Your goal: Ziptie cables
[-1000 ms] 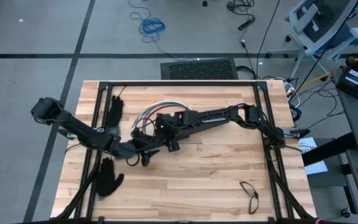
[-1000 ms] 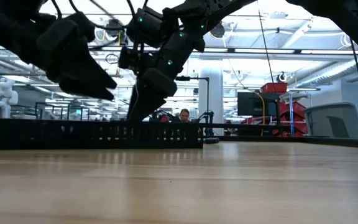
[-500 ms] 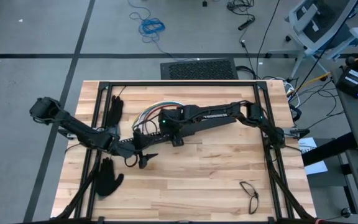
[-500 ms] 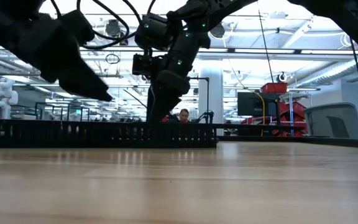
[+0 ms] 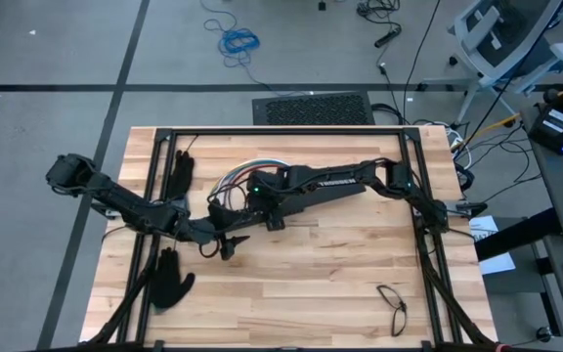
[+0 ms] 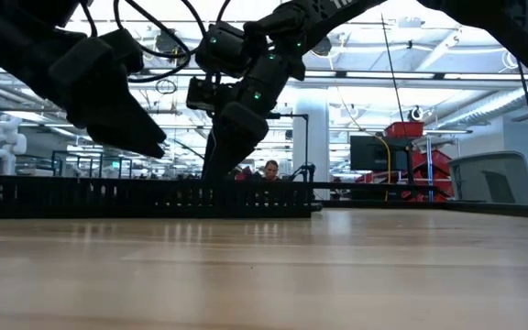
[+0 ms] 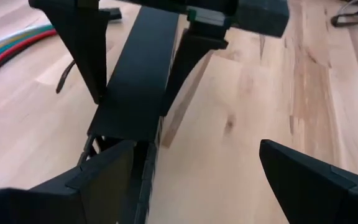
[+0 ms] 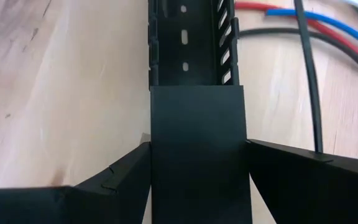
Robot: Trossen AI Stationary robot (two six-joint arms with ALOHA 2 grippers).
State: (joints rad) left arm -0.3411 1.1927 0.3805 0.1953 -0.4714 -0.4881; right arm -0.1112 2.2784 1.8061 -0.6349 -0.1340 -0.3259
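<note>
The cables [image 5: 245, 168], a looped bundle of red, blue, green and white wires, lie on the table's far middle; they also show in the right wrist view [image 8: 272, 14]. A thin straight dark strip [image 8: 307, 81], a ziptie as far as I can tell, lies beside them. My right gripper [image 8: 197, 146] is part open around a flat black cover bar [image 8: 197, 118] that lies on a slotted black channel [image 8: 185, 43]. My left gripper [image 7: 196, 149] hangs open above the table near that bar's other end [image 7: 143, 177], which lies close by one of its fingers. My right gripper pinches the flat black cover bar by its two long edges [image 8: 155, 149] between its two fingers. The fingers [image 7: 82, 50] come from above, slanting down, and lie across the bar. The bar stays flat on the slotted channel, which rests on the table [image 6: 145, 197].
Two black gloves [image 5: 182, 171] [image 5: 169, 279] lie at the table's left. A thin dark looped strip [image 5: 394, 305] lies at the near right. A black frame [image 5: 281, 130] runs along the table's edges. Bare wood [image 5: 340, 264] spreads over the near middle and right.
With my right gripper on it, the black bar has slid a little toward the table's right and then part of the way back. The gap between the right fingers has stayed the same.
</note>
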